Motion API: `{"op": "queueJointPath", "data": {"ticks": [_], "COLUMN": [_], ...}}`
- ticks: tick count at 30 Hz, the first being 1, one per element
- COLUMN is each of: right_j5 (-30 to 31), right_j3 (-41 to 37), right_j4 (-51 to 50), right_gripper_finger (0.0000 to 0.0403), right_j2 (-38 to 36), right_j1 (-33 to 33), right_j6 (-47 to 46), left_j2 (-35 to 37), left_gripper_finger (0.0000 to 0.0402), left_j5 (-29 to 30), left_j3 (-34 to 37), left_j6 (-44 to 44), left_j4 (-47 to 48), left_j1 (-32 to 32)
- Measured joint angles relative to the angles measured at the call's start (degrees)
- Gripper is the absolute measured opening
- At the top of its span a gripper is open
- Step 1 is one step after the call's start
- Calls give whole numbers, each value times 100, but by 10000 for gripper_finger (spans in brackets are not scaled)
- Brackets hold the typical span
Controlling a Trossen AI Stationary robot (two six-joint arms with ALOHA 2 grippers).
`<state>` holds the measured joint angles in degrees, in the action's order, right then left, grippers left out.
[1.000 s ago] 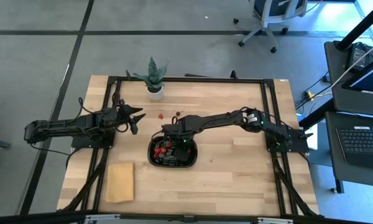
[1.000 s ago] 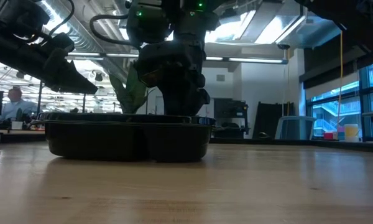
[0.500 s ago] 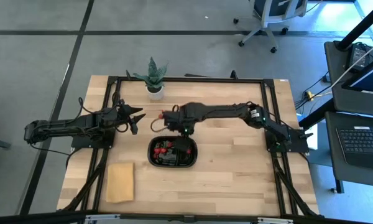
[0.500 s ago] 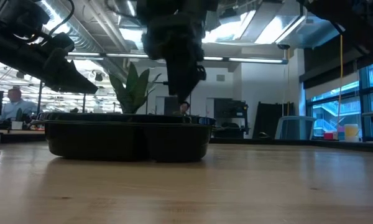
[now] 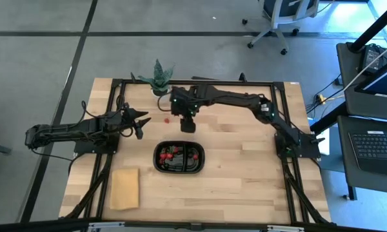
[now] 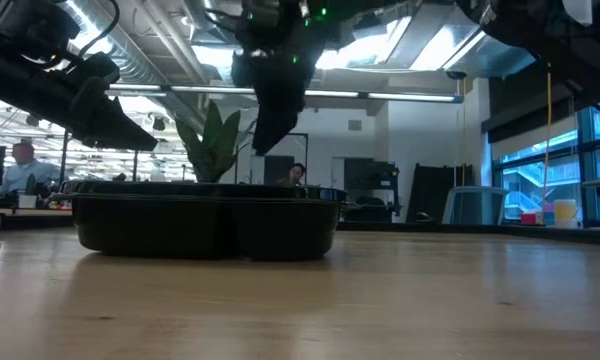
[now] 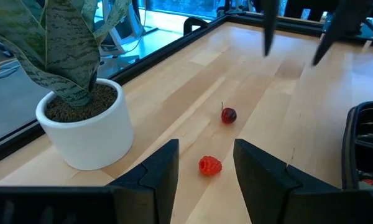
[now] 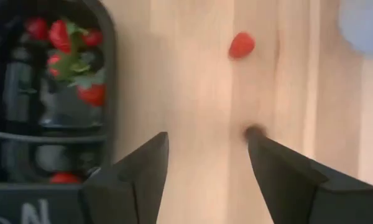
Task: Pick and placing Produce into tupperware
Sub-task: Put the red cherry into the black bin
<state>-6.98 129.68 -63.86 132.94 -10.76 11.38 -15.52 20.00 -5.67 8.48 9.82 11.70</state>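
Most produce is already sitting in the tray, which is lying mid-table, in front of the plant; red pieces with some green and dark bits are showing in it, mostly toward its left compartment as the high view has it. Two pieces are still lying loose on the bare table between plant and tray: a raspberry and a darker cherry with a stem, near each other but apart. So the job is looking largely done, with at least these two left to move. The right gripper is hanging above the table just behind the tray, arm reaching far across toward the plant, fingers spread and carrying nothing; its wrist view is looking down on the raspberry and the dark cherry beyond its fingertips. The left gripper is waiting raised at the table's left, pointing at the loose pieces, jaws parted and empty.
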Motion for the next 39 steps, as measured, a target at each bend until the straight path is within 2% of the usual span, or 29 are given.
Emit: {"op": "queueJointPath", "data": {"ticks": [8, 17, 31, 39], "right_j5": [-36, -59, -55, -46], "right_j3": [-928, -1736, -2058, -2058], "right_j4": [920, 1740, 2466, 2474], "right_gripper_finger": [223, 223, 223, 212], "right_j2": [7, 15, 15, 15], "right_j1": [-181, -383, -415, -537], "right_j6": [1123, 1121, 1123, 1122], "left_j2": [-1, 0, -1, 0], "left_gripper_finger": [147, 147, 147, 147], "left_j5": [21, 25, 25, 27], "left_j3": [0, 0, 0, 0], "left_j6": [283, 294, 314, 314], "left_j4": [1, 21, 21, 19], "left_j1": [1, 0, 0, 0]}}
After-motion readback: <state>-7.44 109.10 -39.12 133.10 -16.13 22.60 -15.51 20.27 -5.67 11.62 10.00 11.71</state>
